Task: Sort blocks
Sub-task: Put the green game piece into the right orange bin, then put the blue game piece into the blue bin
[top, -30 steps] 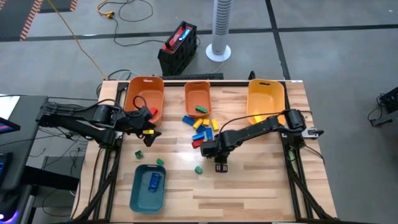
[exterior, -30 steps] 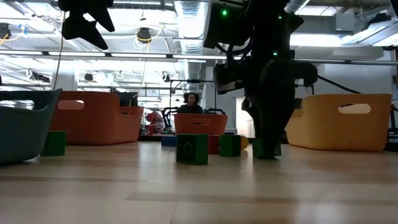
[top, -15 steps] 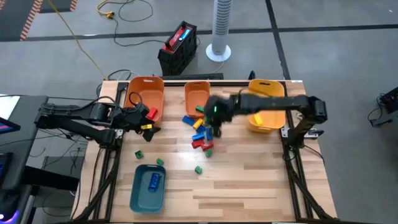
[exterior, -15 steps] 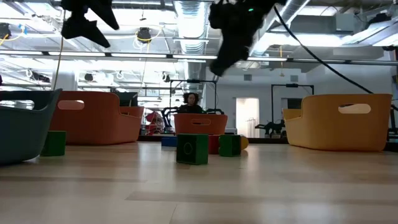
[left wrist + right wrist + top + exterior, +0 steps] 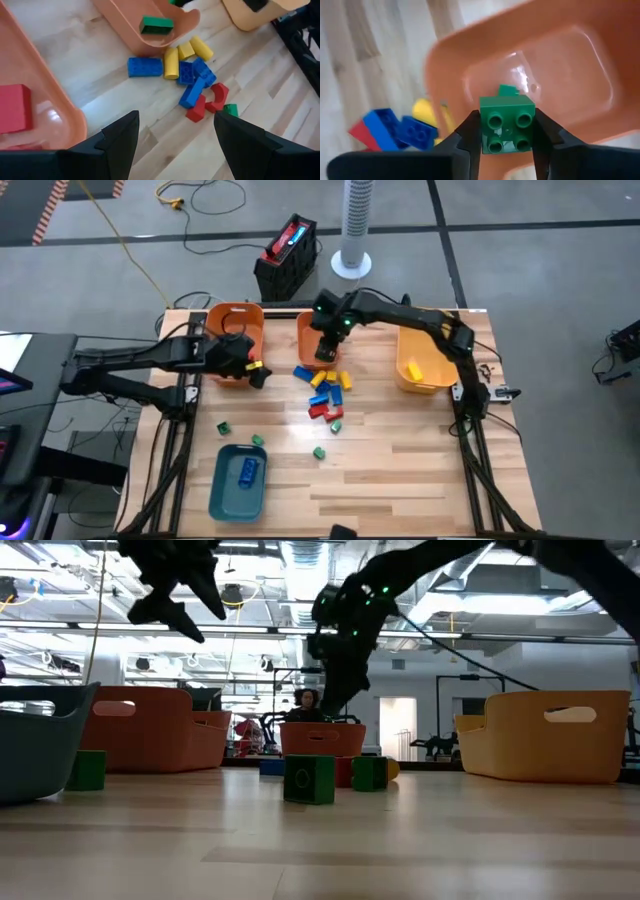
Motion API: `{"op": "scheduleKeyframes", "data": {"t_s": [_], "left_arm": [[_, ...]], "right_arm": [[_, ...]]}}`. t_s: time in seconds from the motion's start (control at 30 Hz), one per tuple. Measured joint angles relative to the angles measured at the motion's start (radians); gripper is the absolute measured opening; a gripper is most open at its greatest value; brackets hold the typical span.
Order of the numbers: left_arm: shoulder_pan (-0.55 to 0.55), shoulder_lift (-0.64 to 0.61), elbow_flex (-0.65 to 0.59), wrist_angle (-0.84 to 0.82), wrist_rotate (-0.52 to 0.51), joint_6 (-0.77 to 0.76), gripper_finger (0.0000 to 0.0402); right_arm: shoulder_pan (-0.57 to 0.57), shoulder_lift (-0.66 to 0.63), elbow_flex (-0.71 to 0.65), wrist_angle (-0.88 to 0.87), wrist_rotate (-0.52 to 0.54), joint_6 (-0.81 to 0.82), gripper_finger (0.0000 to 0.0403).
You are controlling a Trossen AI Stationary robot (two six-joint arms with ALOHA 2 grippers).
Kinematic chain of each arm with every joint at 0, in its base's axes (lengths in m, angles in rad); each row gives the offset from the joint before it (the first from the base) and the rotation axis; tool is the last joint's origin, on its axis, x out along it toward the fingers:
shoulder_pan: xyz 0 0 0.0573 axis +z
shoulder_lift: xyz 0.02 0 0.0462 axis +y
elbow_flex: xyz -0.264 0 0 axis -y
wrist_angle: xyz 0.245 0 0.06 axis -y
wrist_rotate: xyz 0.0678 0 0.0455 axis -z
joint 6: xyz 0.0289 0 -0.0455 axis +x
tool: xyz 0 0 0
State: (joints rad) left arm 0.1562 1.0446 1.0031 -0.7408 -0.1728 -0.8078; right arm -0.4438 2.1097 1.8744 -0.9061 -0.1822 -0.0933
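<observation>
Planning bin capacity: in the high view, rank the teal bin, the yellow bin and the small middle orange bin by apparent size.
1. teal bin and yellow bin: look about alike; the right arm covers part of the yellow one, so no ranking.
2. small middle orange bin: clearly smallest.

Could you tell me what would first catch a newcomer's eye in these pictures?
The right gripper, holding a green block over the small orange bin at the table's far edge. Next, the heap of blocks on the table in front of that bin.
</observation>
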Motion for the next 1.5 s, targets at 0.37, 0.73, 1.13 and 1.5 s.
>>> {"op": "scheduleKeyframes", "data": {"t_s": [0.37,0.73,1.13,1.5], "left_arm": [[0.016,0.09,0.0,0.011,0.095,0.003,0.0252],[0.014,0.132,-0.001,0.086,0.186,0.113,0.0252],[-0.033,0.167,0.0,0.075,0.219,0.175,0.0252],[-0.128,0.165,0.0,0.033,0.216,0.124,0.0252]], "right_arm": [[-0.016,0.053,0.051,-0.026,-0.036,-0.04,0.0221],[0.005,-0.086,0.05,-0.073,-0.031,-0.034,0.0243],[0.176,-0.277,0.004,0.062,-0.026,-0.007,0.0244],[0.367,-0.301,-0.349,0.388,-0.082,0.075,0.0244]]}}
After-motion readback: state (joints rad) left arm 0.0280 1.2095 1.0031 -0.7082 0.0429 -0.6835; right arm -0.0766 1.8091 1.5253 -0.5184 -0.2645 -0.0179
